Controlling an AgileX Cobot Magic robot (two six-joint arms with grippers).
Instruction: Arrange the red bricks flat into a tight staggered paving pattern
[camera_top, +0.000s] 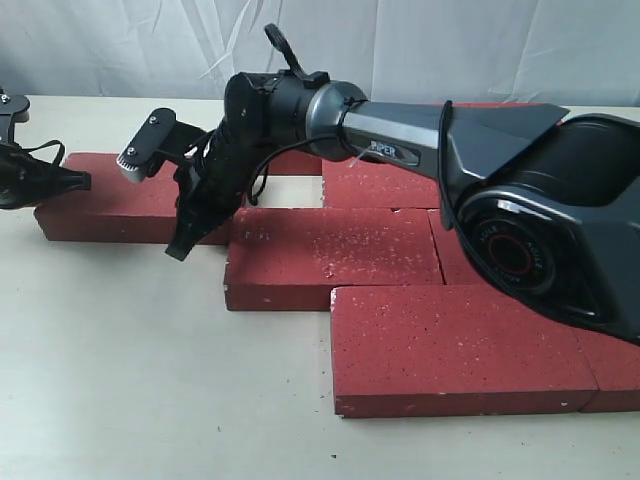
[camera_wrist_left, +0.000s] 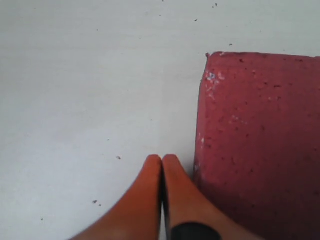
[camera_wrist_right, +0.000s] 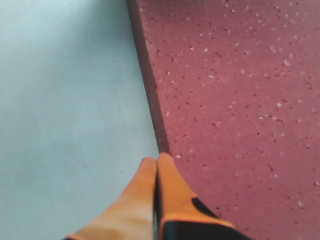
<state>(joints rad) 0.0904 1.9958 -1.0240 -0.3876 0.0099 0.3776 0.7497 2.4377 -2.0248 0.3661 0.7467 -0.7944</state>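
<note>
Several red bricks lie flat on the white table. One brick (camera_top: 110, 205) sits apart at the left. A middle brick (camera_top: 335, 255), a front brick (camera_top: 450, 345) and a back brick (camera_top: 380, 185) are packed in staggered rows. My right gripper (camera_top: 178, 250) reaches across and is shut and empty, its tips down at the left brick's front edge. In the right wrist view the right gripper (camera_wrist_right: 156, 161) is at a brick's edge (camera_wrist_right: 235, 100). My left gripper (camera_top: 82, 181) is shut and empty at the left brick's left end. In the left wrist view the left gripper (camera_wrist_left: 161, 159) is beside that brick's corner (camera_wrist_left: 260, 140).
The right arm's dark body (camera_top: 540, 220) covers the bricks at the right of the pattern. A white curtain (camera_top: 150, 45) hangs behind the table. Bare table top (camera_top: 130, 380) spreads in front of the left brick.
</note>
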